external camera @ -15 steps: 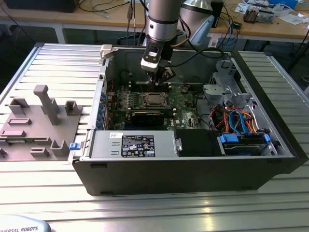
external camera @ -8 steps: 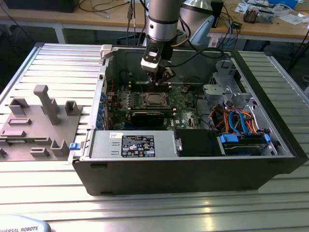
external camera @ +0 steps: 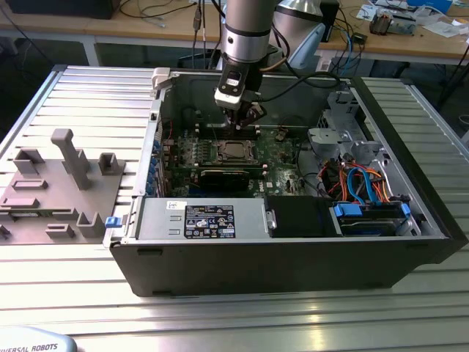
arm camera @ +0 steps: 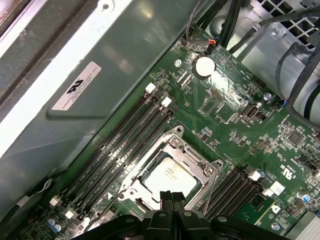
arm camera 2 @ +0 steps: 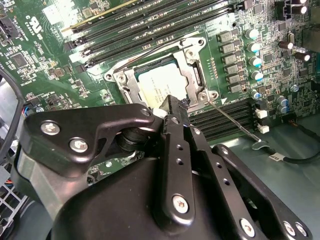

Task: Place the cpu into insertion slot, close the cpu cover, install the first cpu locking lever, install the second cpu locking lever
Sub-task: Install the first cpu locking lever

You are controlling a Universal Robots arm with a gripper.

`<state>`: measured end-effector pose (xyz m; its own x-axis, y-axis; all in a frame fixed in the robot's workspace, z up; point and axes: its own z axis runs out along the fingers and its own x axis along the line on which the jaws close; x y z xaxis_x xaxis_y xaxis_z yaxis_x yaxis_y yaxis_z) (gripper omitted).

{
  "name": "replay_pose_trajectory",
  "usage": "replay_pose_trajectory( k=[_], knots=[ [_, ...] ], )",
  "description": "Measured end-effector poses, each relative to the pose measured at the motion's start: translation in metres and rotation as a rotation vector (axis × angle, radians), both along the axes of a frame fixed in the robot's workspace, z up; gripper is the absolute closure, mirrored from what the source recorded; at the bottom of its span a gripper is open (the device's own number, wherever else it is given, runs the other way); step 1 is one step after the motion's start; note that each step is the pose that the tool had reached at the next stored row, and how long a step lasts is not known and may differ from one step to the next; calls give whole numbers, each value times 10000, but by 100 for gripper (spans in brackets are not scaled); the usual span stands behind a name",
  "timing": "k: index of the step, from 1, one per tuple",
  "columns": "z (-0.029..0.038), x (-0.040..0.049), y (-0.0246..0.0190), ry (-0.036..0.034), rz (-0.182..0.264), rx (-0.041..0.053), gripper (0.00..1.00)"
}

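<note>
The chip [arm camera: 169, 177] lies flat in its socket [arm camera: 134, 191] on the green board [arm camera: 225, 115] (the silver cover [arm camera: 201, 164] looks shut down over it). The hand [arm camera: 172, 199] hangs right at one edge of the cover, its two fingers [arm camera: 166, 200] pressed together and holding nothing. A thin wire lever [arm camera 2: 234, 121] lies just beside the hand, pointing away from the socket's corner by the dark slots [arm camera 2: 215, 127].

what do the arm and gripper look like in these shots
The arm is a silver-grey cylinder with a dark band, black cables trailing off it and a pale boxy module at the wrist. The gripper is matte black: flat linkage plates with silver screw heads, and narrow fingers drilled with small holes.
</note>
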<state>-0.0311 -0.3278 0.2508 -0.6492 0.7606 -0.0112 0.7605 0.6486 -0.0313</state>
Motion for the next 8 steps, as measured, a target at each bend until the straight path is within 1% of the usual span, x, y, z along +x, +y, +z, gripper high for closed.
replay_pose_trajectory(
  k=[8],
  knots=[
    [0,0,0,0,51,0,89]
  ],
)
